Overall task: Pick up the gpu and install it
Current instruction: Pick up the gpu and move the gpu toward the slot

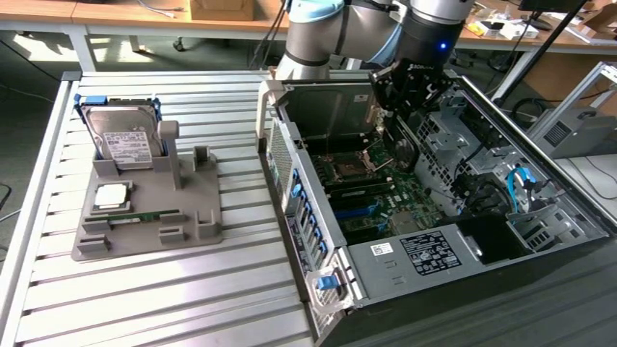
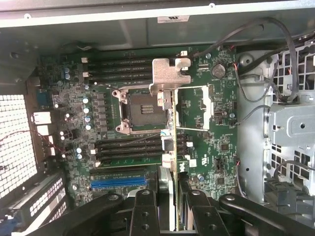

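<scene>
The gripper (image 2: 173,204) is closed on the gpu (image 2: 175,123), its fingers (image 2: 145,211) clamped on both faces of the thin card. The card shows edge-on in the wrist view, with its silvery bracket (image 2: 170,73) at the end away from the fingers. In the exterior view the gripper (image 1: 412,87) hangs inside the open computer case (image 1: 289,181), so the gpu is in the air above the motherboard (image 2: 216,147), close to the CPU socket (image 2: 142,110) and not in any slot. To do this step well, I judge that the card should be carried level and slowly, with its contact edge square to the blue expansion slot (image 2: 118,182) and the bracket towards the perforated wall (image 2: 17,142). It should go straight down without a sideways push, since a card this thin would bend or skid off the slot. The loose black cables (image 2: 275,29) by the drive cage look worth avoiding. By count there is one gpu, one gripper, one case, one motherboard, one CPU socket and one blue slot. On the grey fixture (image 1: 198,217) at the exterior view's left stand one hard drive (image 1: 123,141), one processor (image 1: 111,195) and one memory stick (image 1: 135,215). The motherboard's memory slots form two banks, but I cannot count them surely.
</scene>
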